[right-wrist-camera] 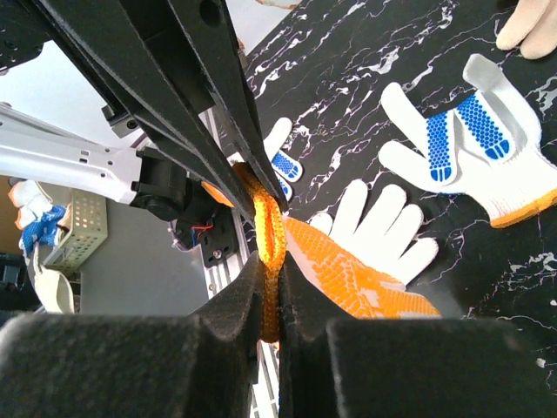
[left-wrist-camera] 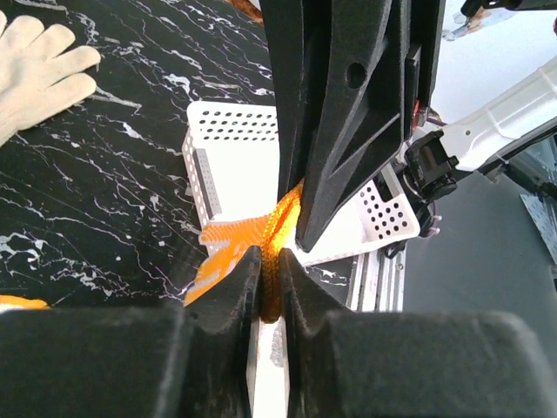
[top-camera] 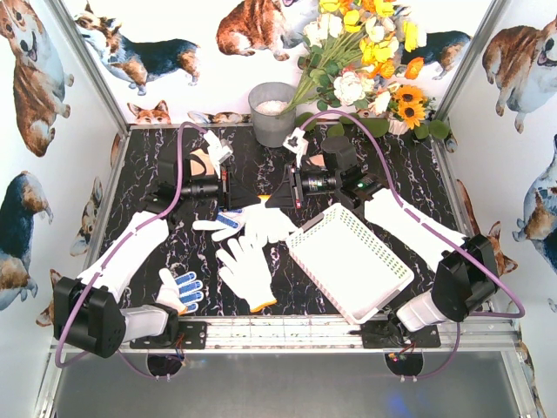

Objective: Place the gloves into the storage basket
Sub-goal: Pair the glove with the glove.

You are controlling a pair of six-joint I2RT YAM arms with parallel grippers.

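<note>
Both grippers meet above the table's middle, pinching one glove [top-camera: 264, 223] by its orange cuff. My left gripper [left-wrist-camera: 271, 272] is shut on the cuff [left-wrist-camera: 280, 228], and the right arm's fingers [left-wrist-camera: 348, 139] face it closely. My right gripper [right-wrist-camera: 271, 266] is shut on the same cuff, with the glove's orange-dotted palm [right-wrist-camera: 365, 283] hanging beside it. On the table lie a white glove [top-camera: 246, 274], a blue-dotted glove [top-camera: 181, 290] and another blue-dotted glove [top-camera: 224, 224]. The white storage basket [top-camera: 324, 261] sits tilted at the right front, with nothing in it.
A grey bucket [top-camera: 272, 111] and a bunch of flowers [top-camera: 365, 61] stand at the back. Purple cables arc over both arms. A metal rail [top-camera: 287, 331] runs along the near edge, touching the basket's corner.
</note>
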